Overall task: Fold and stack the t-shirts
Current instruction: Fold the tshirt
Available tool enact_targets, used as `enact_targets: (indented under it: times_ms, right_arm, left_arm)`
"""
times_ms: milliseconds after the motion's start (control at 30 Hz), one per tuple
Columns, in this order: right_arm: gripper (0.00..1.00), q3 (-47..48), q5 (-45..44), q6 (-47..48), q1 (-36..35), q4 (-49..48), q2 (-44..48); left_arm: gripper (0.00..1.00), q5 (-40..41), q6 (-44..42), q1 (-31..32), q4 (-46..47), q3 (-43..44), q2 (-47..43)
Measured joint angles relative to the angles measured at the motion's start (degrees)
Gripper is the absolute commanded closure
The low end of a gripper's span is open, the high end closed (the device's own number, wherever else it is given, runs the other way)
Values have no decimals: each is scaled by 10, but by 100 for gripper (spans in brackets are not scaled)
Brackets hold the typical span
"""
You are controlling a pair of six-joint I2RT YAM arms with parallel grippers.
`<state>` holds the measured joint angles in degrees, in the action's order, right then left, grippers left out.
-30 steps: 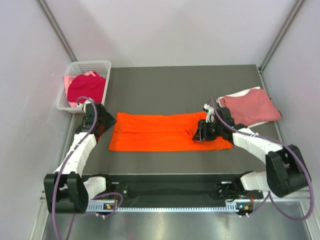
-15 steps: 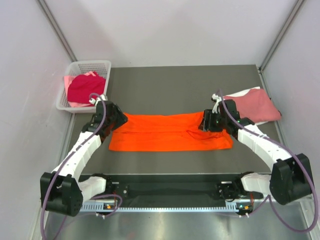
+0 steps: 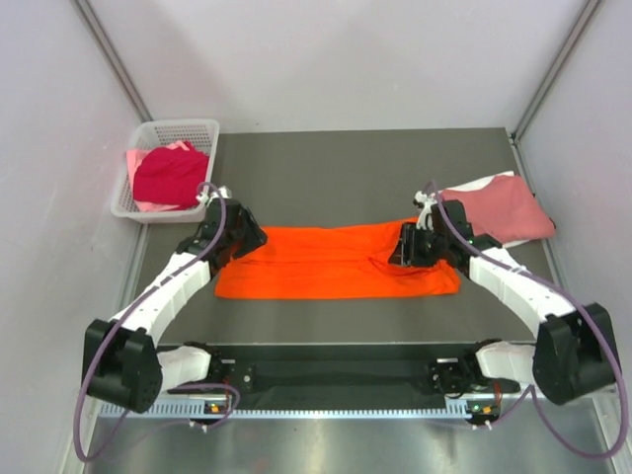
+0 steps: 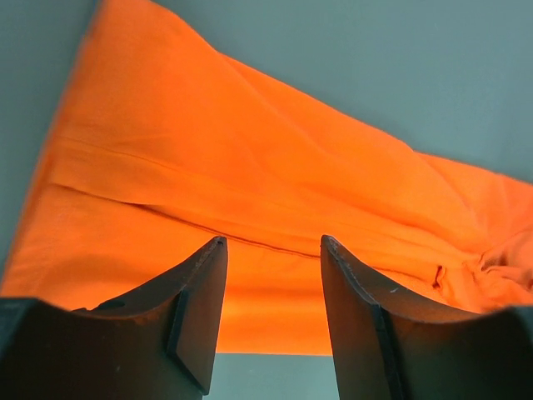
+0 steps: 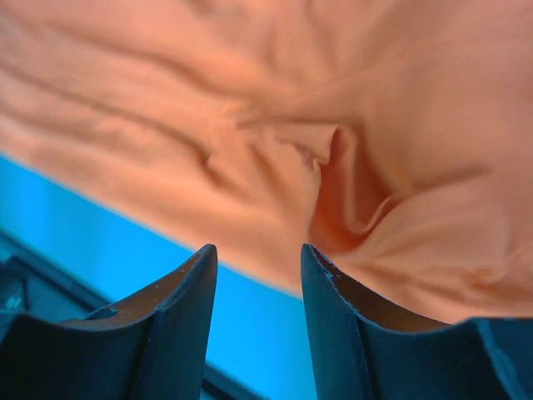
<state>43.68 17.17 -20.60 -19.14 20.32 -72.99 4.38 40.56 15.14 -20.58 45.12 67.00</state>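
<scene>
The bright orange t-shirt [image 3: 341, 262] lies folded into a long band across the middle of the table. My left gripper [image 3: 247, 237] is open and empty over the band's far left corner; the left wrist view shows the orange cloth [image 4: 250, 192] flat below the spread fingers. My right gripper [image 3: 403, 249] is open and empty over the band's right part, where the cloth [image 5: 350, 142] is creased. A dusty rose t-shirt [image 3: 499, 209] lies folded on a white one [image 3: 472, 187] at the right. A crimson t-shirt [image 3: 170, 175] and a pale pink one [image 3: 144, 204] fill the basket.
The white lattice basket [image 3: 183, 128] stands at the table's far left edge. Grey walls close in the left, back and right. A black rail [image 3: 336, 375] with the arm bases runs along the near edge.
My left gripper has swung right, from beside the shirt's left end to over its far left corner. My right gripper has moved a little toward the far edge of the band.
</scene>
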Motion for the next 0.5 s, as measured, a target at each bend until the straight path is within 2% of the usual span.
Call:
enact_targets:
  times_ms: [167,367,500]
  right_arm:
    - [52,-13,40,3,-2,49,82]
    - [53,-13,47,5,-2,99,163]
    - [46,-24,63,-2,-6,114,186]
  left_arm:
    - [46,-7,6,57,17,20,54]
    - [44,-9,16,129,49,96,147]
    - [43,-19,16,161,70,138,200]
